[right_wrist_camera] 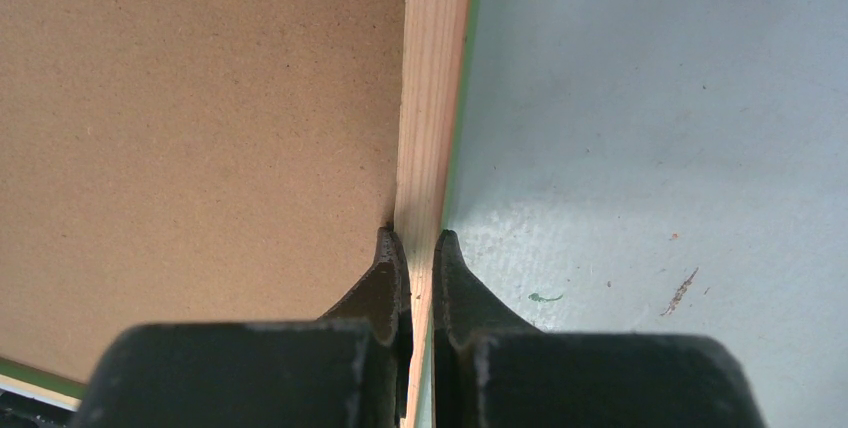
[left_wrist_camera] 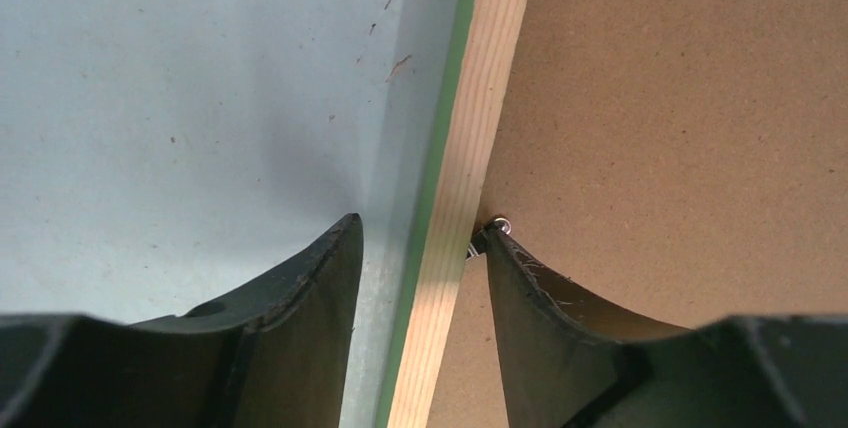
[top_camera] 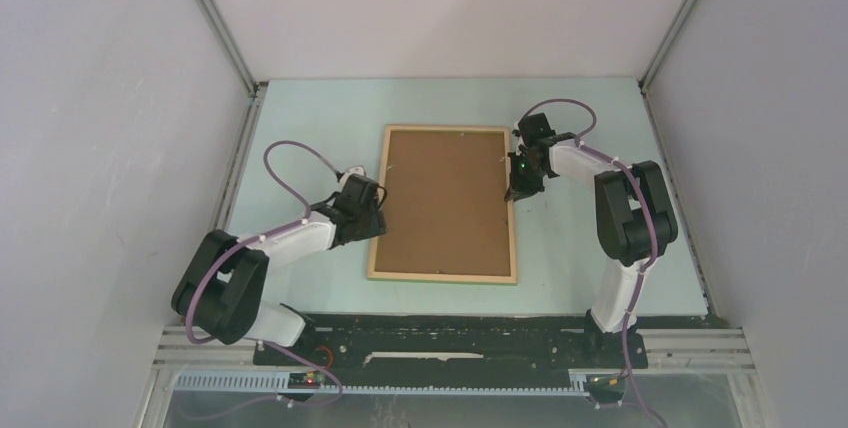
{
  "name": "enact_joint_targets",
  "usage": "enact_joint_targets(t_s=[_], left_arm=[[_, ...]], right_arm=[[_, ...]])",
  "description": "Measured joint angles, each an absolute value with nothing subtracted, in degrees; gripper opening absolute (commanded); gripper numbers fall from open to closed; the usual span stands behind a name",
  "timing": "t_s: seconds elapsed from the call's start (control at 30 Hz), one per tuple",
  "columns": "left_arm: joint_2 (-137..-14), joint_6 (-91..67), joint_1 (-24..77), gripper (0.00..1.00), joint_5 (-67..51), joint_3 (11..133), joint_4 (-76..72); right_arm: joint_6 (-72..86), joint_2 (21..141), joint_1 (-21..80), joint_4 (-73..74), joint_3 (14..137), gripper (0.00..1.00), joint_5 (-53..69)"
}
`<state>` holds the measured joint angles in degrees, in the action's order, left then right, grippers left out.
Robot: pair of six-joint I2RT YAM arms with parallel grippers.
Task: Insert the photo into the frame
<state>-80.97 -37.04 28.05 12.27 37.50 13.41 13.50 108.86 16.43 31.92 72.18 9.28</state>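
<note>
The frame [top_camera: 443,276] lies flat on the table, pale wood face up, with a plain brown board [top_camera: 445,203] filling its opening. The photo is hidden. My left gripper [top_camera: 377,210] is open at the left rail. In the left wrist view its fingers straddle the rail [left_wrist_camera: 478,128], one on the table and one over the board [left_wrist_camera: 680,128], by a small metal tab [left_wrist_camera: 503,224]. My right gripper [top_camera: 515,191] is shut on the right rail [right_wrist_camera: 435,78], with a finger on each side. The green edge shows beside the rail.
The pale green table [top_camera: 300,128] is enclosed by white walls at the left, right and back. The arm bases sit on a black rail [top_camera: 450,343] at the near edge. Small scuff marks [right_wrist_camera: 680,291] are on the table surface.
</note>
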Motion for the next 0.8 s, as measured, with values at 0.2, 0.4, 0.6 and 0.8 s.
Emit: enact_joint_targets(t_s=[0.2, 0.4, 0.6, 0.8], left_arm=[[-79.50, -37.08, 27.94, 0.54, 12.51, 36.29, 13.45], [-78.70, -37.06, 27.92, 0.57, 12.38, 35.75, 14.11], [-78.02, -37.10, 27.44, 0.52, 12.36, 35.16, 14.22], [-79.53, -37.08, 27.44, 0.47, 11.60, 36.36, 14.39]], right_arm=[[13.50, 108.86, 16.43, 31.90, 72.18, 0.00, 9.30], [13.50, 108.86, 16.43, 31.92, 72.18, 0.00, 9.30], [13.50, 108.86, 16.43, 31.90, 72.18, 0.00, 9.32], [13.50, 108.86, 16.43, 31.90, 72.18, 0.00, 9.32]])
